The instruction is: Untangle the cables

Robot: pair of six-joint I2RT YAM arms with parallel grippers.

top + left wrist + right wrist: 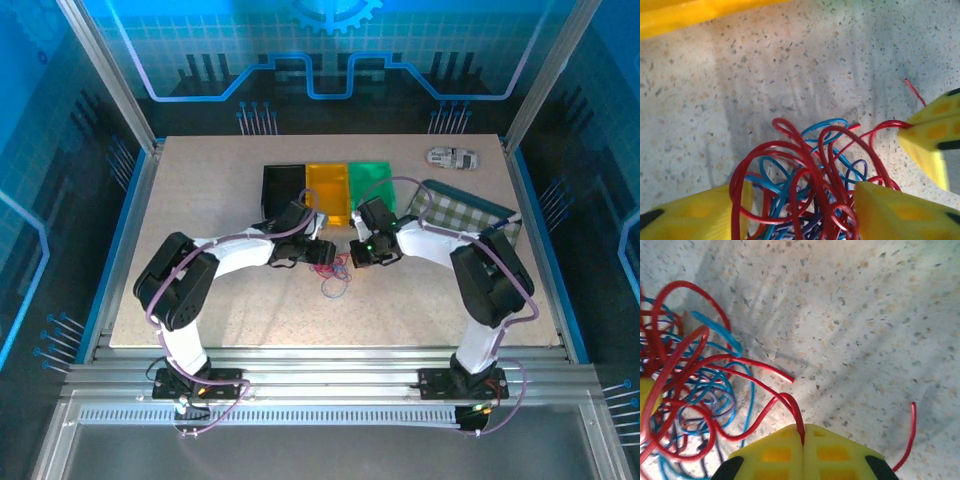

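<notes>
- The cables [336,277] are lying in a loose clump near the middle of the tabletop [200,300], right between the two claws.
- The left claw [800,215] is standing with its fingers apart and the clump sitting between them. I cannot tell if it is squeezing.
- The right claw [803,440] is pinching one red wire [792,405] with its fingers shut tight.
- That red wire is running sideways from the clump to the right claw, so I think a pull toward the right edge is fitting best.
- The speckled tabletop is lying flat. The bins [327,168] are sitting by the far edge, and bare top is showing toward the near edge.
</notes>
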